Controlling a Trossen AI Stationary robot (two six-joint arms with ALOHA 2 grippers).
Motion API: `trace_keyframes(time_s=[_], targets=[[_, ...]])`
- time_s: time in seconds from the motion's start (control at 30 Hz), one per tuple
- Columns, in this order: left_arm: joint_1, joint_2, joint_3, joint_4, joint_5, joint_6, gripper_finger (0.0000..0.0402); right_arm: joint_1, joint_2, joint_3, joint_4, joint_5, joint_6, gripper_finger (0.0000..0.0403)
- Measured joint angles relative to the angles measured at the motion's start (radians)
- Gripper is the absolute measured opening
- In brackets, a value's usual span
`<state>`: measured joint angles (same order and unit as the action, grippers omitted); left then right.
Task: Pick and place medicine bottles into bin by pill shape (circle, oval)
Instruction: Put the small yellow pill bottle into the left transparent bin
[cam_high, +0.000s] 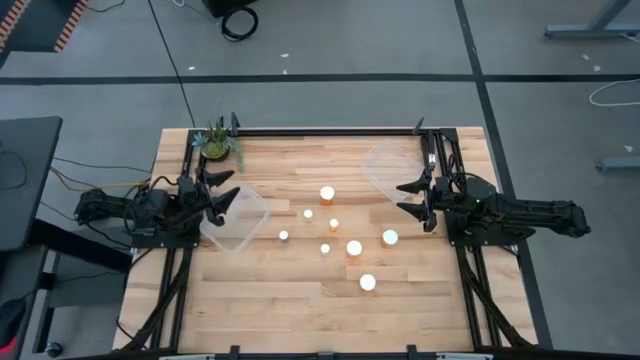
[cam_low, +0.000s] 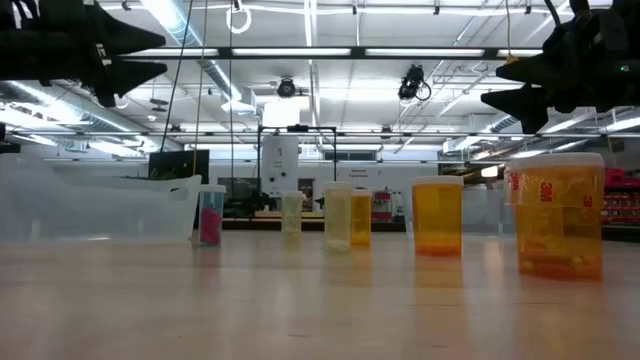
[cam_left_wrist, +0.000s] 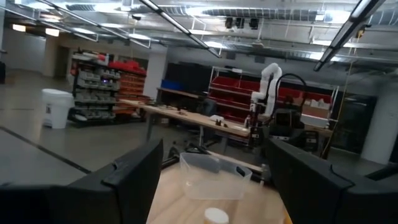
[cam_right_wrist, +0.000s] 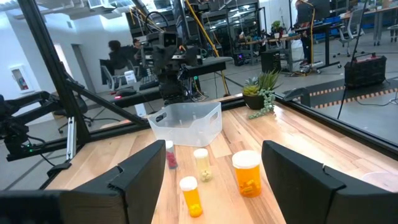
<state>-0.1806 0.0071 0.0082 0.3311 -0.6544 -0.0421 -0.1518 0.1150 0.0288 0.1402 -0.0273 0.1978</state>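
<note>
Several small amber bottles with white caps (cam_high: 354, 248) stand upright on the wooden table between the arms. They also show in the low view (cam_low: 437, 215) and the right wrist view (cam_right_wrist: 247, 173). My left gripper (cam_high: 232, 188) is open and empty, up in the air over the left clear bin (cam_high: 238, 225), and it shows at the low view's top left (cam_low: 150, 55). My right gripper (cam_high: 403, 197) is open and empty, up in the air beside the right clear bin (cam_high: 385, 165), right of the bottles. It shows at the low view's top right (cam_low: 512, 85).
A small potted plant (cam_high: 216, 142) stands at the table's far left corner. A dark frame rail (cam_high: 330, 130) runs along the far edge. Bare wood (cam_high: 300, 310) lies toward the near edge. A person (cam_right_wrist: 115, 56) sits in the room beyond the table.
</note>
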Motion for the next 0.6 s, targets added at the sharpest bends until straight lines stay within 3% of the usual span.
trace_keyframes(time_s=[0.6], targets=[[0.0, 0.0, 0.0, -0.132, 0.025, -0.12, 0.0293, 0.0, 0.0, 0.0, 0.0, 0.0, 0.0, 0.0272]])
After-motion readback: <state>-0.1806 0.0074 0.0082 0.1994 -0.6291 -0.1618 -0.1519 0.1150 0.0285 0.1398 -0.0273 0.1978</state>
